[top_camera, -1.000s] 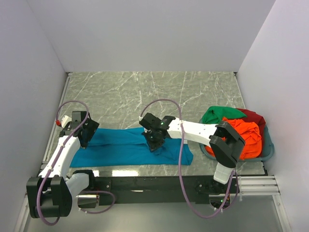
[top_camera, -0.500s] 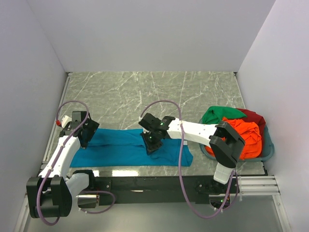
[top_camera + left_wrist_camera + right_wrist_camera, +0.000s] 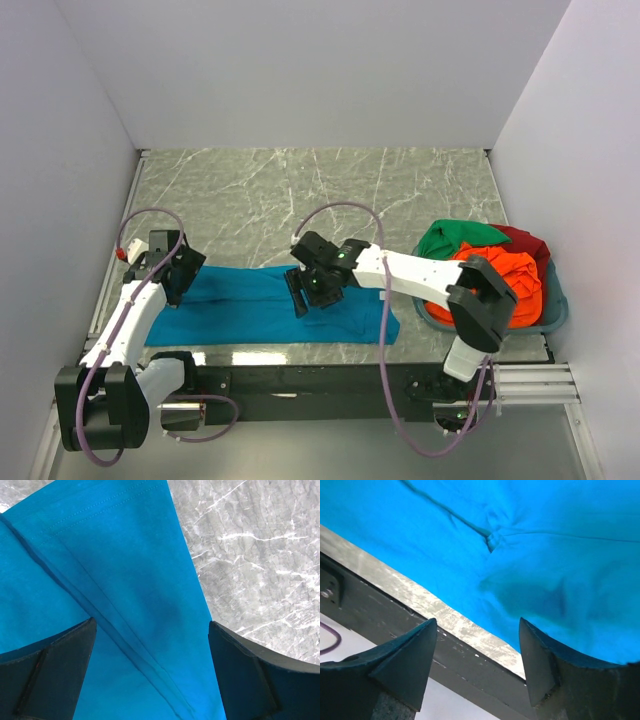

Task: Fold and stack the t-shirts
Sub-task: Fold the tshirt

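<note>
While over t-shirt (image 3: 240, 310), tools (image 3: 151, 625) (image 3: 477, 622) spread, empty.

No text, brand, number or sign can be read in any view. The teal-blue t-shirt (image 3: 125, 580) shows plain cloth with stitching lines only.
</note>
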Motion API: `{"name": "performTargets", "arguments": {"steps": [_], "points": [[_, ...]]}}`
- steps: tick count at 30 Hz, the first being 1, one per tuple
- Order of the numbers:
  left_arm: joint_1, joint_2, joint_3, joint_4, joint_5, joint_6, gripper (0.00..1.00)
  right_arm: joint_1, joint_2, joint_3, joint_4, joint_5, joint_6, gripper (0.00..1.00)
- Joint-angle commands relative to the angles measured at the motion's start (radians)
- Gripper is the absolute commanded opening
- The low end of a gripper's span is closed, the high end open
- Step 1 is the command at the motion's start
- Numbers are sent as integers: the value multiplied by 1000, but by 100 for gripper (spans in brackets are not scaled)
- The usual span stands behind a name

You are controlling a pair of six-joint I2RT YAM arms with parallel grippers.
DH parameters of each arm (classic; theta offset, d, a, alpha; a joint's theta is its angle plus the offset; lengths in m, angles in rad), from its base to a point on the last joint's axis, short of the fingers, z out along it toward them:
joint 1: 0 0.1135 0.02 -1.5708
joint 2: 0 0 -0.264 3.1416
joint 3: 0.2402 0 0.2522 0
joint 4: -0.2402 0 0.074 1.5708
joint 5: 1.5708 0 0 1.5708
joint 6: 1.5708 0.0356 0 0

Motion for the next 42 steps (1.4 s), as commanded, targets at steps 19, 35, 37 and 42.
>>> {"name": "performTargets", "arguments": {"steps": [19, 35, 37, 42], "points": [[-3, 231, 34, 155, 11, 36, 100, -185, -187, -409, 280, 20, 99, 88], [-10, 237, -8, 201, 107, 10, 99, -458, 146, -84, 212, -5, -131, 87], [-16, 234, -5, 200, 115, 4, 99, -491, 215, -12, 175, -11, -152, 87], [-26, 211, -8, 175, 158, -28, 99, -564, 374, 223, 118, -80, -161, 86]]}}
